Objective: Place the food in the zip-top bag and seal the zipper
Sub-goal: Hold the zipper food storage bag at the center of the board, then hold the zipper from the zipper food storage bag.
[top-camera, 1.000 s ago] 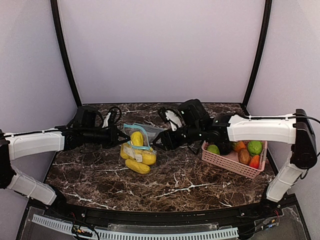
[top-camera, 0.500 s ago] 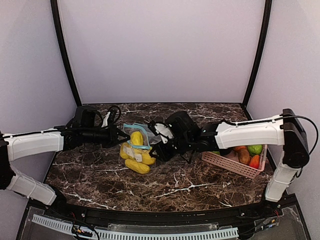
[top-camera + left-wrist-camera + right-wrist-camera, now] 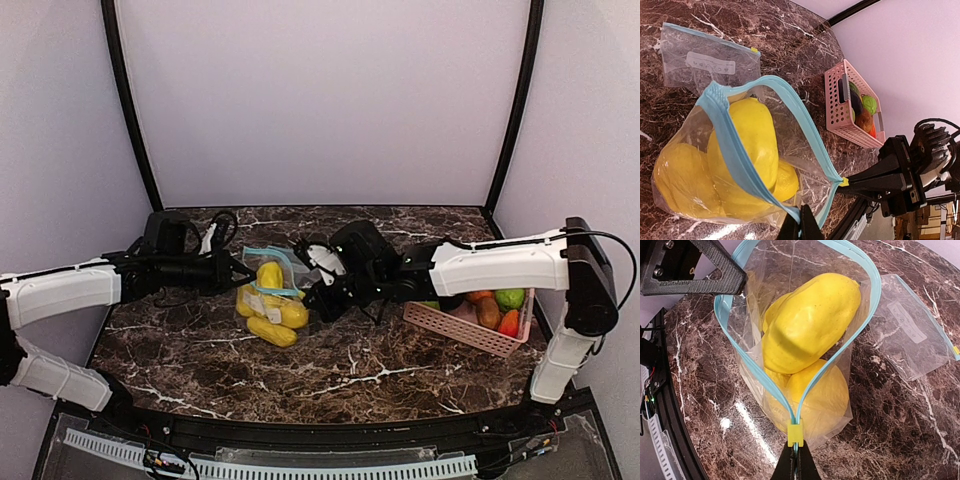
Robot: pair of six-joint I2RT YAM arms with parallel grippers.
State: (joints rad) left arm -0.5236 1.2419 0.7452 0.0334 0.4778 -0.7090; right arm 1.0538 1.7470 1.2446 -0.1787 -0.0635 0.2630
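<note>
The zip-top bag point(image 3: 262, 252) lies mid-table with its blue zipper mouth point(image 3: 873, 295) gaping. Inside are yellow food pieces point(image 3: 810, 320), also seen in the left wrist view point(image 3: 747, 135). My left gripper point(image 3: 800, 223) is shut on the blue rim partway along one side of the mouth point(image 3: 245, 272). At one end, my right gripper point(image 3: 796, 460) is shut on the zipper strip just behind the yellow slider point(image 3: 795, 432), to the bag's right in the top view point(image 3: 312, 298). More food point(image 3: 508, 295), green, orange and brown, sits in the basket.
A pink slatted basket point(image 3: 455, 322) stands at the right of the marble table point(image 3: 350, 370). A second, flat zip-top bag point(image 3: 705, 65) lies just behind the filled one. Black frame posts rise at the back corners.
My right gripper has moved slightly left from just beside the bag and shut on the zipper end by the slider. The left gripper has held its place on the rim.
</note>
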